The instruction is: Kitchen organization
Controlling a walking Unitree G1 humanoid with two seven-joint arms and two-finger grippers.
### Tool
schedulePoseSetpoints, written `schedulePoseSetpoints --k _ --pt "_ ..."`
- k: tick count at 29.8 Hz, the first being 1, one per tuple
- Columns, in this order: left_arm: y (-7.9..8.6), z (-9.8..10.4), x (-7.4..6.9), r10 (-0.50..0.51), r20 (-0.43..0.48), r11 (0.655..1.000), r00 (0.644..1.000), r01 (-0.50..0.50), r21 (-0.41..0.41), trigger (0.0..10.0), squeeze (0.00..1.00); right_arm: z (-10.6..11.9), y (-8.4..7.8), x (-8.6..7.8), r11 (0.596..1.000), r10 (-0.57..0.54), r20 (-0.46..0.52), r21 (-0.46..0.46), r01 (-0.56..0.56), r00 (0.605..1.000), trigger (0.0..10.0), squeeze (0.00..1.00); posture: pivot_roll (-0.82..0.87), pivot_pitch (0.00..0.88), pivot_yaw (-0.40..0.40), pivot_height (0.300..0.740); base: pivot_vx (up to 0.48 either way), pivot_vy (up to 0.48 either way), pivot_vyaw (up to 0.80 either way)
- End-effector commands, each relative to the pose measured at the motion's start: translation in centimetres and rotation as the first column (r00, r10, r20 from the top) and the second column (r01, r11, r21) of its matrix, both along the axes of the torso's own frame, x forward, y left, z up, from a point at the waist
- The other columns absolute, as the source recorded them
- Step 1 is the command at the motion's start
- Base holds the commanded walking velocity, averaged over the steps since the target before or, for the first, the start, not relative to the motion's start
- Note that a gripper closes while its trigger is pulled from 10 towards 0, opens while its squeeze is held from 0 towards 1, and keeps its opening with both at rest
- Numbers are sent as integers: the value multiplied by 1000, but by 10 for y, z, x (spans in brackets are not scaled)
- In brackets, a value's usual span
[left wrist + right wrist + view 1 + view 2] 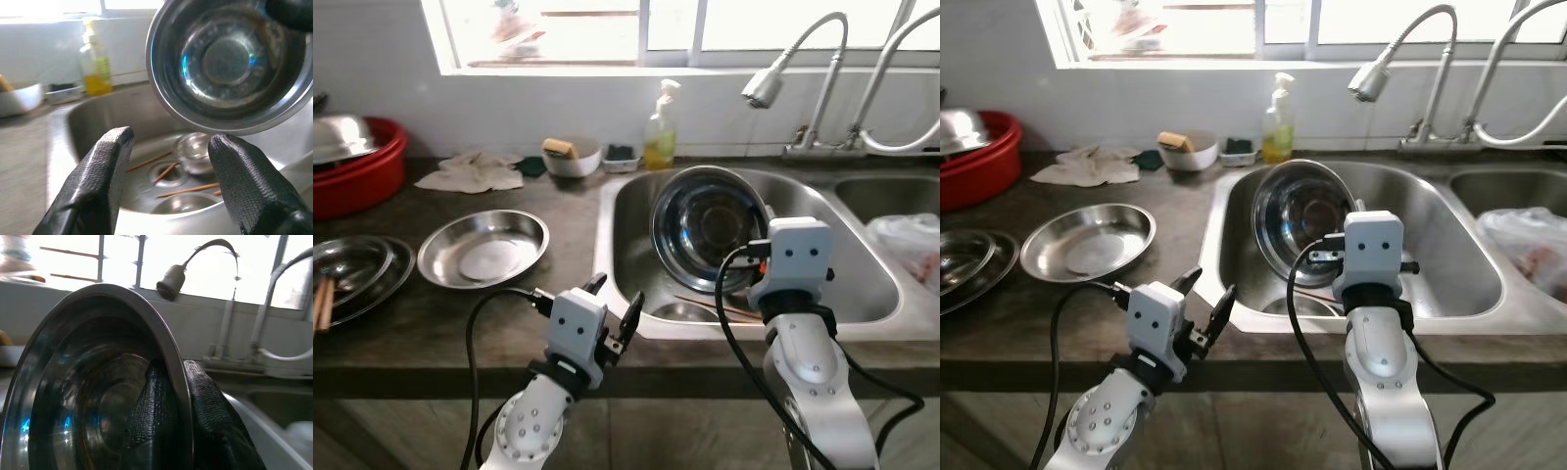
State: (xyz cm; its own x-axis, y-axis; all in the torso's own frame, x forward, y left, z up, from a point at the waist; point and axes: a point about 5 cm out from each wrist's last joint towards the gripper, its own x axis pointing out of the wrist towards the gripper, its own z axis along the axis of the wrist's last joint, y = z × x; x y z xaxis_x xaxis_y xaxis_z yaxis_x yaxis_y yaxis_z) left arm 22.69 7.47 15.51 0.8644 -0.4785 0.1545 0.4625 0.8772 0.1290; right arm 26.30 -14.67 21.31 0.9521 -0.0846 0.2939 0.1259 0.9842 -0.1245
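**Mia:** Red is the first colour I see. A red tub [357, 166] sits far left on the counter [568, 235], with a shiny lid [337, 137] in it.

**Ben:** Near it are flat steel plates [357, 269] and some wooden chopsticks [321, 304]. A little to the right is a round steel pan [484, 248]. Behind the pan lies a crumpled cloth [470, 172].

**Mia:** Then a white bowl [572, 157] with a sponge in it, and a yellow soap bottle [660, 132] by the wall.

**Ben:** Where is the left gripper [619, 311]?

**Mia:** It is at the near edge of the counter, just left of the sink [626, 211]. Its fingers [95, 183] are spread apart and hold nothing.

**Ben:** And the big steel bowl [710, 227]?

**Mia:** It stands up on its side over the sink. The right gripper [188, 396] pinches its rim, one finger inside and one outside.

**Ben:** Down in the sink I see more chopsticks [188, 190] and a small bowl [193, 152] by the drain.

**Mia:** Two bent taps [813, 78] stand behind the sink. A plastic bag [911, 245] lies in the next basin, far right.
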Motion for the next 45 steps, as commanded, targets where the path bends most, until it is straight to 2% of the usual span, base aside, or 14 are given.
schedulePoseSetpoints --k 1,9,15,21,26,27,32,33,35,36,40,42,45 --pt "2 1 1 7 10 1000 1000 -7 14 10000 0 6 2 1 1000 9 25 3 -10 1000 10000 0 29 0 -40 740 0 -480 0" --pt "3 1 2 13 15 1000 1000 -14 18 10000 0 12 -2 5 1000 5 44 -4 -5 999 10000 0 28 0 -41 740 121 -423 0" --pt "5 1 4 40 9 999 999 -40 5 10000 0 19 -7 13 1000 6 46 -13 -5 999 10000 0 29 0 -42 740 357 -86 0" --pt "7 0 5 50 -5 999 999 -50 -1 10000 0 22 -10 27 999 21 -2 -45 -21 1000 10000 0 30 0 -45 740 0 0 0" --pt "5 -2 2 51 -16 999 999 -51 -3 10000 0 32 -11 51 996 49 -46 -66 -52 998 10000 0 32 6 -51 740 0 0 0" --pt "5 -2 2 51 -16 999 999 -51 -3 10000 0 32 -11 51 996 49 -46 -66 -52 998 10000 0 32 6 -51 740 0 0 0" --pt "5 -2 0 49 -23 999 999 -49 -6 10000 0 32 -12 80 995 68 -167 -60 -79 984 10000 0 38 24 -56 740 0 0 0" --pt "5 -2 0 49 -23 999 999 -49 -6 10000 0 32 -12 80 995 68 -167 -60 -79 984 10000 0 38 24 -56 740 0 0 0" --pt "4 -2 -2 47 -27 999 999 -47 -8 10000 0 26 -11 95 995 77 -248 -44 -90 966 10000 0 40 34 -62 740 0 0 0" --pt "4 -2 -2 47 -27 999 999 -47 -8 10000 0 26 -11 95 995 77 -248 -44 -90 966 10000 0 40 34 -62 740 0 0 0" --pt "4 -2 -7 49 -36 999 998 -49 -8 10000 0 16 -13 111 996 63 -351 -41 -82 934 10000 0 50 63 -68 740 0 0 0" --pt "5 -3 -10 52 -44 999 998 -52 -5 10000 0 6 -19 117 997 35 -411 -49 -61 911 10000 0 53 72 -68 740 0 0 0" --pt "5 -3 -13 54 -53 999 997 -54 -5 10000 0 -9 -28 120 1000 5 -491 -14 -14 871 10000 0 59 88 -72 740 0 0 0"
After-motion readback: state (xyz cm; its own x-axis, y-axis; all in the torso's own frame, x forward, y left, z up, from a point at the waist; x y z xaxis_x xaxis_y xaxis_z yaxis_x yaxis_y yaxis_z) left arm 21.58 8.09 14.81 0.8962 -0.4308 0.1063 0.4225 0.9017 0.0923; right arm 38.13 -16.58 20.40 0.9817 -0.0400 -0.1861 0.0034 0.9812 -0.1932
